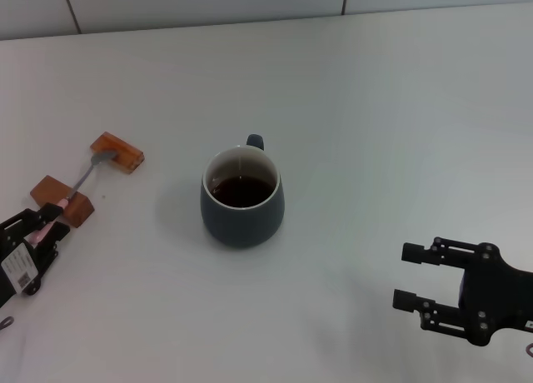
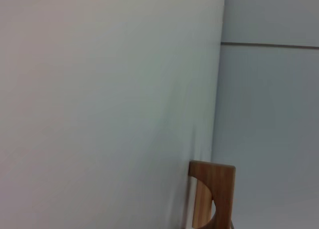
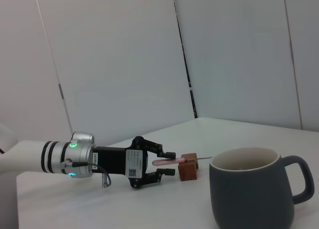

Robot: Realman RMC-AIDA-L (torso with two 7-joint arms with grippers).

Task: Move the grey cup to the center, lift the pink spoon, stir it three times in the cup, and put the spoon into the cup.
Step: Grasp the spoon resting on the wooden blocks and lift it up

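White worktop (image 1: 375, 108): cup (image 1: 241, 198) sitting central, left claw (image 1: 48, 219) straddling the spoon (image 1: 83, 176) handle on blocks (image 1: 117, 151), now clamped; lifting looks next. Right claw (image 1: 408, 276) idling wide.

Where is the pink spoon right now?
In the head view the pink spoon lies at the table's left, bridging two wooden blocks, with the left end effector around its handle end.

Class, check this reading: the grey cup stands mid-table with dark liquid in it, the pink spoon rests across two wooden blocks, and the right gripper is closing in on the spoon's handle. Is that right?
Not quite. The left gripper is at the handle of the pink spoon, as the head view shows; the right gripper hangs open, apart from the grey cup. The rest stands: dark liquid, spoon across two wooden blocks.
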